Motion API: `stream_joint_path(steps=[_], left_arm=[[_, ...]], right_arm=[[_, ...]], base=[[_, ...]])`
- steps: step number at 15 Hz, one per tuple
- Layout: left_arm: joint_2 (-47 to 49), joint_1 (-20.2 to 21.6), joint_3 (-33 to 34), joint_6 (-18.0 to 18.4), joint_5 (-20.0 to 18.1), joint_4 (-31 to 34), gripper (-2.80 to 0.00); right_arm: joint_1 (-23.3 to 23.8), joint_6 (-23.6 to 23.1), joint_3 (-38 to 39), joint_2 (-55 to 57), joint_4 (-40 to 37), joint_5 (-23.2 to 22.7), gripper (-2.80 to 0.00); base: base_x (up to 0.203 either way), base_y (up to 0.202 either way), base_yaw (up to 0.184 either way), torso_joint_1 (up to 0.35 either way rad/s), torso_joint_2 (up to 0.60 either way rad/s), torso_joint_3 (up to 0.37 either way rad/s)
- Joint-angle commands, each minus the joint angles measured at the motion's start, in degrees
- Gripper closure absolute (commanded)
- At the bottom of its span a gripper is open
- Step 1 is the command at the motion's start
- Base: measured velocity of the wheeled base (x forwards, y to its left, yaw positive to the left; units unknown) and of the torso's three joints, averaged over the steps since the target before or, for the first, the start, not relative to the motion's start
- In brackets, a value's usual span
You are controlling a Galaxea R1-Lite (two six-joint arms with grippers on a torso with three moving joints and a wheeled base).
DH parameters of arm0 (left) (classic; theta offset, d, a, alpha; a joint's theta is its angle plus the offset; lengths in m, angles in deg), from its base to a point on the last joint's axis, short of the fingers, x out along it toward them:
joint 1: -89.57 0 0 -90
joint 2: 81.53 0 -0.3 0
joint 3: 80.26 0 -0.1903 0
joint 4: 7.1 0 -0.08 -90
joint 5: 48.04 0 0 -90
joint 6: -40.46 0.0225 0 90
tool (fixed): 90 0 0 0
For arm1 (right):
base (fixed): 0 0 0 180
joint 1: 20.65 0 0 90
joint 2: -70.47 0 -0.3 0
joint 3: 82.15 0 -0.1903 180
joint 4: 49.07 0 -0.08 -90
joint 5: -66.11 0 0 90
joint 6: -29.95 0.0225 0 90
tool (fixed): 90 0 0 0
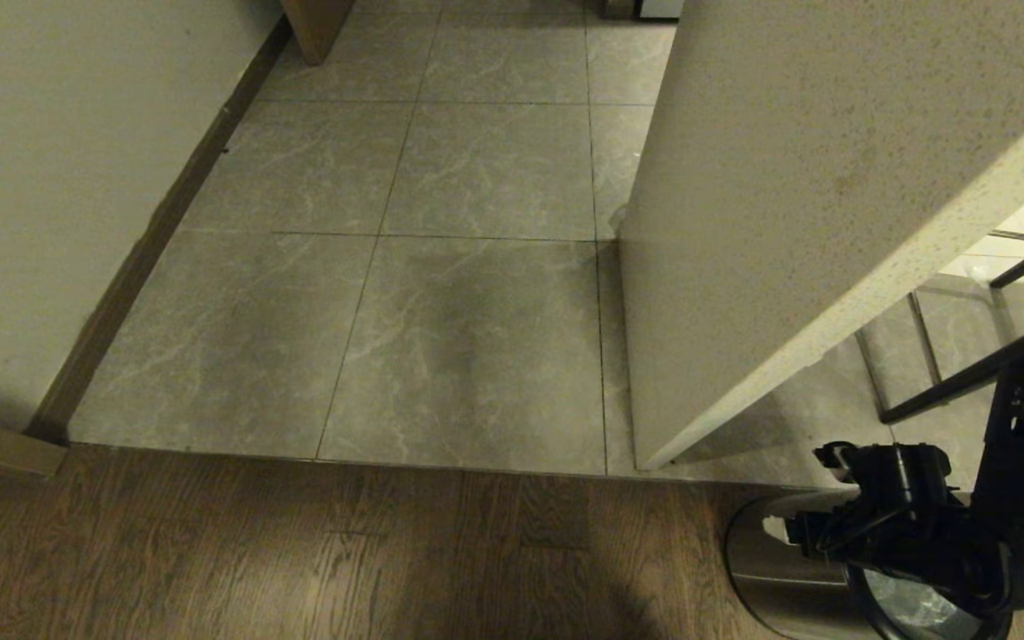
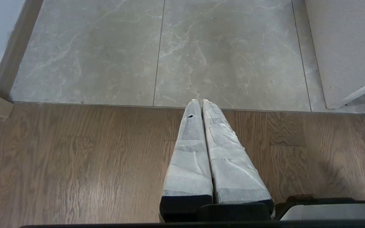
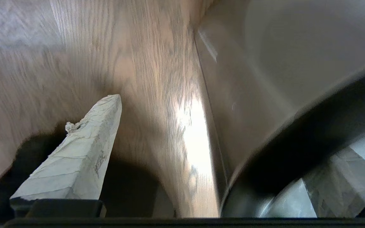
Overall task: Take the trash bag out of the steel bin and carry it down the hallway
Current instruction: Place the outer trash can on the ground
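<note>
Head view: one steel bin [image 1: 779, 569], brushed, black-rimmed, crinkly trash bag [image 1: 916, 613] inside; right gripper [image 3: 223, 152] spread wide astride rim; left gripper [image 2: 201, 104] closed, empty.

No readable txt, labels or nos. anywhere; small marks on arm housing too blurred.

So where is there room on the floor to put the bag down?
The grey tiled hallway floor is bare between the cream wall and the speckled counter slab. The wood-plank floor is bare too. It is crowded bottom right, where the open right gripper hangs over the steel bin, beside metal stool legs.
</note>
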Motion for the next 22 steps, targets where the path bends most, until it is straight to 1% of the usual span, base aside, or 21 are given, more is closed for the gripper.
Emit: stream_joint_path(steps=[1,2,3,11,12,14,17,18,19,22], left_arm=[[0.00,0.03,0.09,-0.05,0.00,-0.02,0.00],[0.00,0.03,0.09,-0.05,0.00,-0.02,0.00],[0.00,0.03,0.09,0.04,0.00,-0.02,0.00],[0.00,0.03,0.09,0.04,0.00,-0.02,0.00],[-0.09,0.03,0.09,-0.05,0.00,-0.02,0.00],[-0.09,0.03,0.09,-0.05,0.00,-0.02,0.00],[-0.07,0.03,0.09,-0.05,0.00,-0.02,0.00],[-0.09,0.03,0.09,-0.05,0.09,-0.02,0.00],[0.00,0.03,0.09,-0.05,0.00,-0.02,0.00],[-0.01,0.03,0.09,-0.05,0.00,-0.02,0.00]], right_arm=[[0.01,0.07,-0.19,1.78,1.36,-0.10,-2.68],[0.01,0.07,-0.19,1.78,1.36,-0.10,0.00],[0.01,-0.46,-0.19,2.22,2.24,-0.10,0.00],[0.01,-0.46,-0.19,2.22,2.24,-0.10,0.00],[0.36,-0.47,0.12,1.89,2.14,0.09,0.00],[2.03,-0.52,1.55,-2.94,1.80,0.78,0.00],[2.75,-0.58,2.20,-3.94,1.59,1.12,0.00],[3.78,-1.24,2.67,-5.13,0.14,1.06,0.00],[4.89,-1.85,3.06,-7.74,-1.46,1.04,0.00],[8.73,-3.92,4.35,-22.72,-7.27,0.99,0.00]], base=[[0.000,0.000,0.000,0.000,0.00,0.000],[0.000,0.000,0.000,0.000,0.00,0.000],[0.000,0.000,0.000,0.000,0.00,0.000],[0.000,0.000,0.000,0.000,0.00,0.000],[0.000,0.000,0.000,0.000,0.00,0.000],[0.000,0.000,0.000,0.000,0.00,0.000],[0.000,0.000,0.000,0.000,0.00,0.000],[0.000,0.000,0.000,0.000,0.00,0.000],[0.000,0.000,0.000,0.000,0.00,0.000],[0.000,0.000,0.000,0.000,0.00,0.000]])
